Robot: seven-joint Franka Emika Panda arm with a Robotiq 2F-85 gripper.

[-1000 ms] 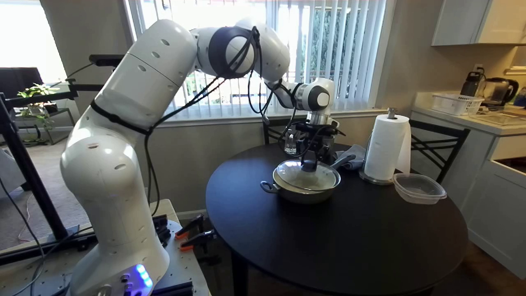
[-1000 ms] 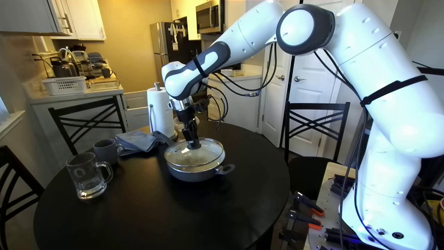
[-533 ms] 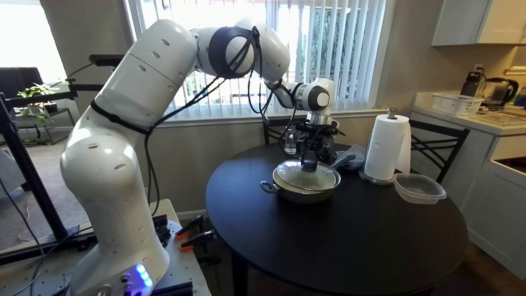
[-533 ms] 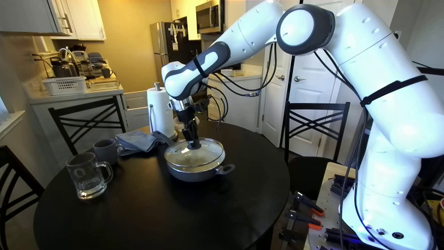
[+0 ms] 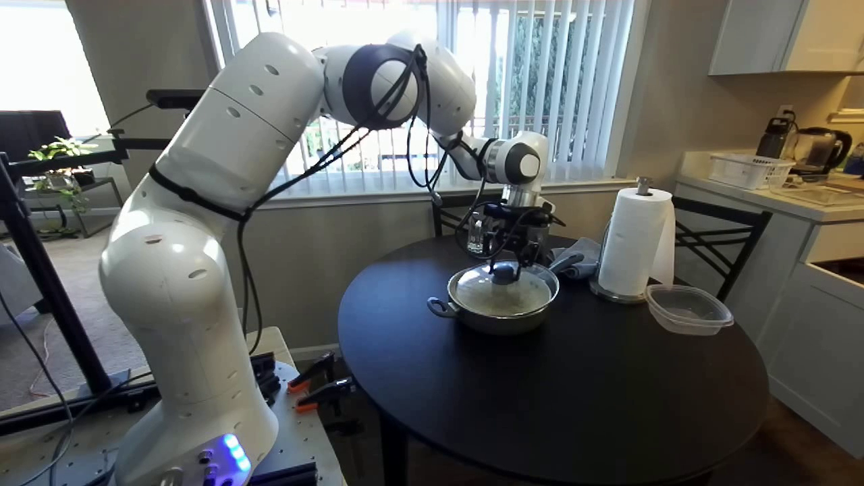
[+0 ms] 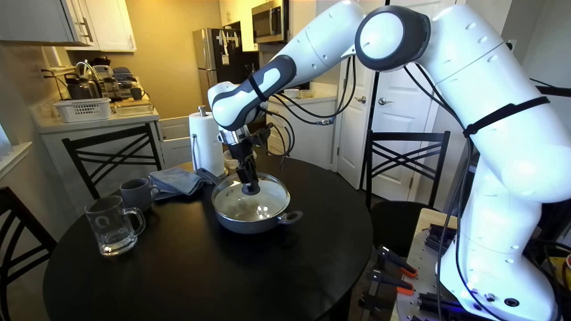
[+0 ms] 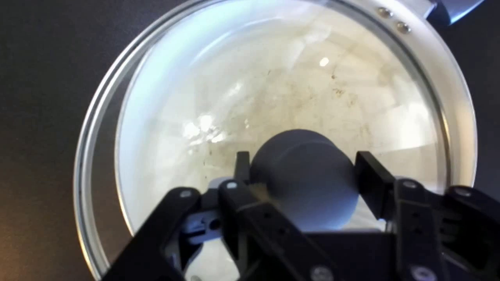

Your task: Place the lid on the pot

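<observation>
The round glass lid (image 5: 503, 297) with a metal rim lies nearly level over the wide pot (image 5: 501, 325) in both exterior views. In the wrist view the lid (image 7: 218, 89) reaches past the pot's rim at left, and a strip of the pot's cream wall (image 7: 461, 128) shows at right. I cannot tell if it is fully seated. My gripper (image 7: 302, 171) has its fingers on both sides of the dark knob (image 7: 304, 183), seemingly touching it. The gripper also shows above the lid in an exterior view (image 6: 250, 185).
The pot's long handle (image 6: 209, 176) points toward a folded cloth (image 6: 178, 182) and a paper towel roll (image 5: 633, 243). A plastic container (image 5: 688, 310), a grey mug (image 6: 136, 195) and a glass mug (image 6: 111, 227) stand on the dark round table (image 5: 574, 398).
My gripper has opened a little and the lid has moved down a little. The lid was raised with a gap at the pot's front; it now lies flatter, level with the pot's rim. The pot has not moved.
</observation>
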